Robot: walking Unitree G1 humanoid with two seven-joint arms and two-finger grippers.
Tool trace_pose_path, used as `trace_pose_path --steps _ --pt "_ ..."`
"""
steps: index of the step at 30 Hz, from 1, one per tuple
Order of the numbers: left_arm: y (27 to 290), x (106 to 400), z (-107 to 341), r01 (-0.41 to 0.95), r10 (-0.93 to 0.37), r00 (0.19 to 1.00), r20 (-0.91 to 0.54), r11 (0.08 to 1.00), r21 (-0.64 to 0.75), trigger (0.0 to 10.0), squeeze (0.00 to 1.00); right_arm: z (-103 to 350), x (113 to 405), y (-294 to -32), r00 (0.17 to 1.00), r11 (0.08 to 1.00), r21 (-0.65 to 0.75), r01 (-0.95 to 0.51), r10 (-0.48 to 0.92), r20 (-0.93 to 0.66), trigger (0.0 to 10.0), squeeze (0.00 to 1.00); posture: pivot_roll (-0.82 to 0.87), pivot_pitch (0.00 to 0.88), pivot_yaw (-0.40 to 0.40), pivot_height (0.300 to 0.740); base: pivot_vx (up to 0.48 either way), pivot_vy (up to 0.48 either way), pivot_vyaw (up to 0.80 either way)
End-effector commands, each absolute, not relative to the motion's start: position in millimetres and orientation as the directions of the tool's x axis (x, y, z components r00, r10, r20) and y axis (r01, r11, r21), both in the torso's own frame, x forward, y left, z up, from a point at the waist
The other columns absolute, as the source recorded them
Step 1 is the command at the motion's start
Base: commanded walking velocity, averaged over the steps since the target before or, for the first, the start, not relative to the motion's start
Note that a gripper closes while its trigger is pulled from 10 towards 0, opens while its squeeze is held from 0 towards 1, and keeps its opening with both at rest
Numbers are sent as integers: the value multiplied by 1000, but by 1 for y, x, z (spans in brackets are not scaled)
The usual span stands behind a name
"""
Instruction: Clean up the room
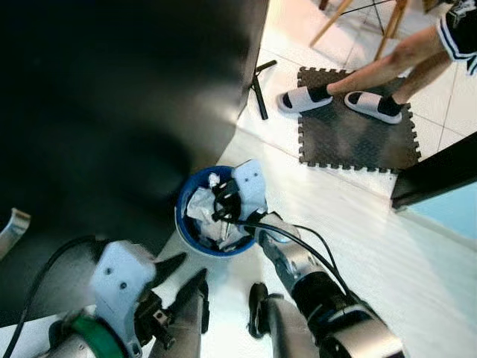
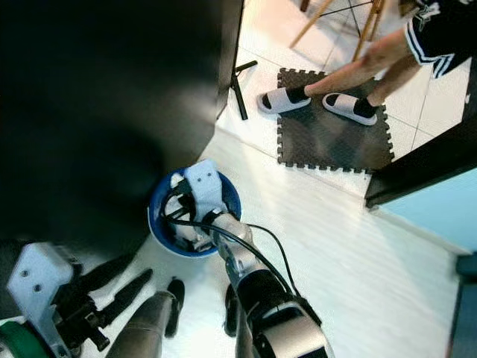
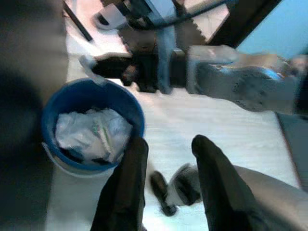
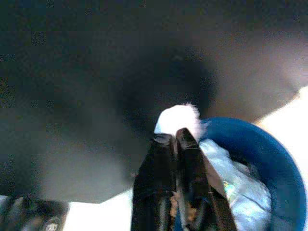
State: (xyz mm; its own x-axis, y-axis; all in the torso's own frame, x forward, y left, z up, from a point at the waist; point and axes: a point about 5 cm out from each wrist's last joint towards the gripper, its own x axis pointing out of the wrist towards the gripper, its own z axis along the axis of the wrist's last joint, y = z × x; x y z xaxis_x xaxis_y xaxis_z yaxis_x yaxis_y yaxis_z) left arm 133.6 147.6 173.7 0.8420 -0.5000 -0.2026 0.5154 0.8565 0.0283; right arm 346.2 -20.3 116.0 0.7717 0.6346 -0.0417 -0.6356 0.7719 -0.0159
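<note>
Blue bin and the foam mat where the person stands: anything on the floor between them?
No: in the left eye view, bare pale floor runs from the blue bin to the foam mat. The right gripper hangs over the bin.

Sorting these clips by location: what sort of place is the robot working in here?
Probably a room in a home: pale floor, a dark foam mat where a person in slippers stands, wooden chair legs, and a blue waste bin of crumpled paper beside dark furniture.
</note>
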Motion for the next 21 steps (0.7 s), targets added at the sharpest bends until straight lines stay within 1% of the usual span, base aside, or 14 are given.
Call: trace_pose_path --steps 1,3,4,11,12,13,14,18,19,20,21 --pt "145 127 173 521 -509 835 -207 854 4 10000 0 109 342 -13 764 765 10 -644 643 -52 10000 1000 338 479 -22 740 0 0 0" --pt "145 126 173 522 -511 834 -208 853 1 10000 0 113 345 -13 770 770 6 -637 637 -37 10000 1000 339 473 -26 740 0 0 0" --pt "147 127 174 524 -512 833 -211 852 1 10000 0 120 350 -18 780 780 -7 -625 625 0 10000 0 323 454 -23 740 0 0 0" --pt "148 131 175 527 -513 831 -215 850 6 10000 0 123 353 -25 789 790 -25 -613 613 23 10000 0 311 437 -19 740 0 0 0" --pt "148 140 175 528 -513 834 -206 849 24 10000 0 121 353 -37 800 801 -24 -598 599 43 10000 0 263 363 -8 740 0 0 0" --pt "148 140 175 528 -513 834 -206 849 24 10000 0 121 353 -37 800 801 -24 -598 599 43 10000 0 263 363 -8 740 0 0 0" --pt "150 162 172 483 -463 865 -193 872 77 10000 0 116 349 -59 818 821 -11 -571 570 73 10000 0 225 313 -5 740 0 0 0" --pt "150 162 172 483 -463 865 -193 872 77 10000 0 116 349 -59 818 821 -11 -571 570 73 10000 0 225 313 -5 740 0 0 0" --pt "156 179 165 399 -371 907 -197 908 127 10000 0 110 345 -72 835 838 -9 -546 545 75 10000 0 182 269 -1 740 0 0 0" --pt "156 179 165 399 -371 907 -197 908 127 10000 0 110 345 -72 835 838 -9 -546 545 75 10000 0 182 269 -1 740 0 0 0" --pt "159 199 150 335 -298 930 -217 928 164 10000 0 93 329 -94 870 871 0 -491 490 55 10000 0 77 182 18 740 0 0 0"
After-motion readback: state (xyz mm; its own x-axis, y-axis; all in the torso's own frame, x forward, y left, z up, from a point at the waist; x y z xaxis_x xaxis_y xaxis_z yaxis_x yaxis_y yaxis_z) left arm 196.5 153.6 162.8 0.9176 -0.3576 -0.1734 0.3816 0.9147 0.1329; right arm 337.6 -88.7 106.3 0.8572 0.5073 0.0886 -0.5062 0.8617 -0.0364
